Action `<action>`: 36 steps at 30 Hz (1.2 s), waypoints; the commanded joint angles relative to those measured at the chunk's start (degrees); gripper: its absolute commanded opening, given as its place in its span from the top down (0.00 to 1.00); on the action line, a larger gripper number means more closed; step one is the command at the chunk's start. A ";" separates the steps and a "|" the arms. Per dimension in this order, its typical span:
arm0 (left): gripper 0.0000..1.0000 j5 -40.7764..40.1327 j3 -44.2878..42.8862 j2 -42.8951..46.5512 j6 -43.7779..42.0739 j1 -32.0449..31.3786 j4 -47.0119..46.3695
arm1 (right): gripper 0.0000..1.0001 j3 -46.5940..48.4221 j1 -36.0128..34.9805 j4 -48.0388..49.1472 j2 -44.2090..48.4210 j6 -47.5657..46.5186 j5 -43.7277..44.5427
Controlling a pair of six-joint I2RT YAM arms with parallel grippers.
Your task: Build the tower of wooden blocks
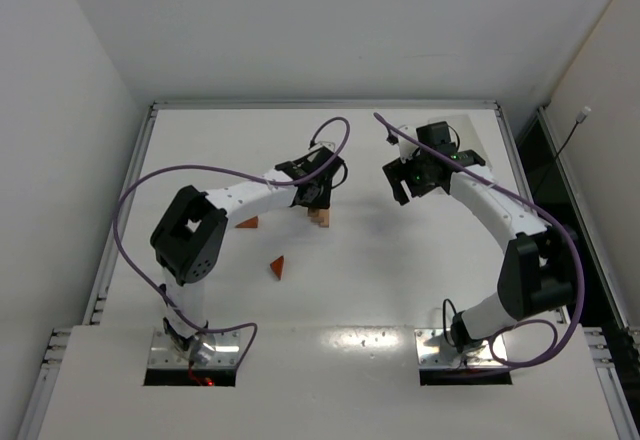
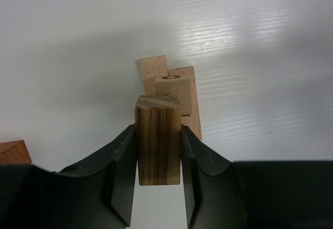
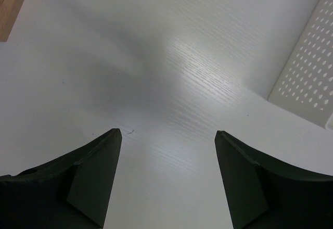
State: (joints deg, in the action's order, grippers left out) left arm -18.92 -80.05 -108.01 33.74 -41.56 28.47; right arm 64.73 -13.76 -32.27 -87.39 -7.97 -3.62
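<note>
Wood block tower (image 1: 320, 218): a low start of pale tan pieces near the middle of the counter (image 1: 400, 290), right under the tip of the left arm. Left of it, two reddish-brown wedges (image 1: 278, 267) loose on the counter, apart from the stack. Next, left gripper (image 2: 158, 135), nearly closed, clamped on a dark-grained block (image 2: 158, 114), long axis upright between the fingers. Just beyond and below that block in the wrist view, the tower's pale top cube resting on a longer tan bar, bar's long axis running away from the gripper. Stack slightly ahead of the held block, so probably a short reach forward before lowering. Further right, right gripper (image 3: 168, 151), spread wide, holding nothing, well apart from the tower over bare counter. Far right, a perforated white bin (image 3: 307, 78). Left arm plainly the nearer.
</note>
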 commanded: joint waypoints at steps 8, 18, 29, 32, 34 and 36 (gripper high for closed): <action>1.00 1.25 -3.09 -0.18 1.07 -0.71 0.01 | 0.30 1.72 -0.22 0.37 0.03 0.06 -0.16; 1.00 3.10 -3.62 -1.24 1.60 -0.71 0.01 | 0.30 1.72 -0.22 0.37 0.03 0.06 -0.16; 0.95 4.15 -4.15 -2.29 1.60 -0.71 0.01 | 0.30 1.72 -0.22 0.37 0.03 0.06 -0.69; 0.84 4.15 -4.15 -2.30 1.60 -0.71 0.01 | 0.30 1.72 -0.22 0.37 0.03 0.06 -0.69; 0.78 4.15 -4.68 -2.82 1.60 -0.71 0.01 | 0.30 1.72 -0.22 -0.15 0.03 0.06 -0.69; 0.76 4.15 -4.68 -2.82 1.60 -0.71 0.01 | 0.30 1.72 -0.22 -0.16 0.03 0.06 -0.69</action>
State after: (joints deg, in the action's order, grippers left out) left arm -15.16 -82.59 -110.72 34.81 -41.65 29.10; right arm 64.73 -13.76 -32.38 -87.39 -7.97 -3.62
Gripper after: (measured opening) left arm 0.299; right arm 0.698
